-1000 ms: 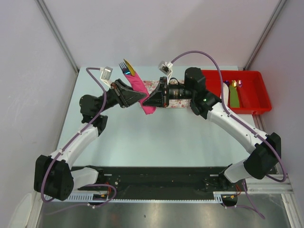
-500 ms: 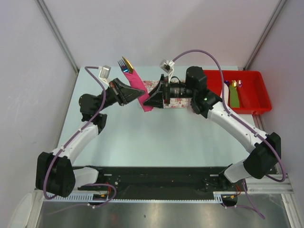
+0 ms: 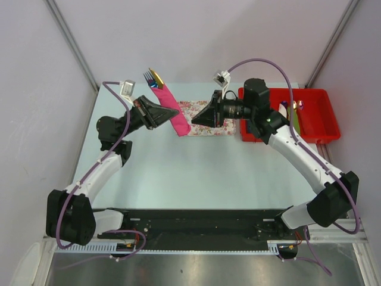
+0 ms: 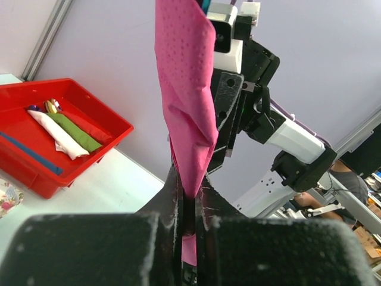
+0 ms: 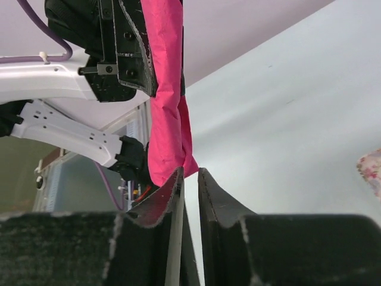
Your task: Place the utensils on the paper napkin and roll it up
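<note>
Two grippers hovered over table's far half. Left gripper (image 3: 174, 112) clamped on rolled paper napkin (image 3: 169, 106), roll lifted off table, tilted. Right gripper (image 3: 194, 121) just beside roll, over floral tray (image 3: 191, 108), fingers slightly apart, empty. Utensils (image 3: 152, 77) poked from roll's far end. Red bin (image 3: 324, 122) far right.

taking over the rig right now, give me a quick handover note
Left gripper: shut on the paper napkin, holding it in the air as a roll.
Right gripper: jaws a slit apart, empty, just short of the roll, over the floral tray.
Utensils: inside the roll, tips poking out the far end.
Done: utensils loaded, napkin rolled.
Left: probably set the roll down, perhaps in the red bin beside the other bundles.
</note>
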Robot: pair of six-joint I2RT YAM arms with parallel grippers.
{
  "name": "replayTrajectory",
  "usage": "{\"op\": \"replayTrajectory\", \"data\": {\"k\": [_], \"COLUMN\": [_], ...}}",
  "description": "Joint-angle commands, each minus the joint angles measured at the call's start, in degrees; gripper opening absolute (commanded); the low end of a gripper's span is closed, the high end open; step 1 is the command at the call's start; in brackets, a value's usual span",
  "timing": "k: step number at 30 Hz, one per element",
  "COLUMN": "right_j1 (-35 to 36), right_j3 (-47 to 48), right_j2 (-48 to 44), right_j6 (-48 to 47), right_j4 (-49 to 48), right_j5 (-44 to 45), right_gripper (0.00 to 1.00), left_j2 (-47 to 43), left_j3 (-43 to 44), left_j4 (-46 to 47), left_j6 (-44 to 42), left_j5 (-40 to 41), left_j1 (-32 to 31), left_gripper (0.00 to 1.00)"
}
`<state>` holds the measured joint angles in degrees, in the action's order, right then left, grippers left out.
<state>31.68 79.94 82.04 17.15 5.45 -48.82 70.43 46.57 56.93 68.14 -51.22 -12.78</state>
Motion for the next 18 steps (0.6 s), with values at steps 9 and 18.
{"op": "replayTrajectory", "data": {"k": [9, 18], "right_j1": [-1.27, -1.18], "right_j3": [-3.83, -3.21], "right_j2": [0.93, 3.39], "right_j6": [20.12, 22.85], "right_j4": [-14.94, -17.94], "right_j5": [-7.95, -8.75], "right_gripper": [0.21, 0.2], "left_j2": [-0.39, -0.82], "left_j3": [3.62, 3.44], "left_j4": [4.6, 4.42], "left_j6": [1.03, 0.94], "left_j5": [0.68, 0.51], "left_j1": [0.29, -0.14], "left_gripper": [0.0, 0.0]}}
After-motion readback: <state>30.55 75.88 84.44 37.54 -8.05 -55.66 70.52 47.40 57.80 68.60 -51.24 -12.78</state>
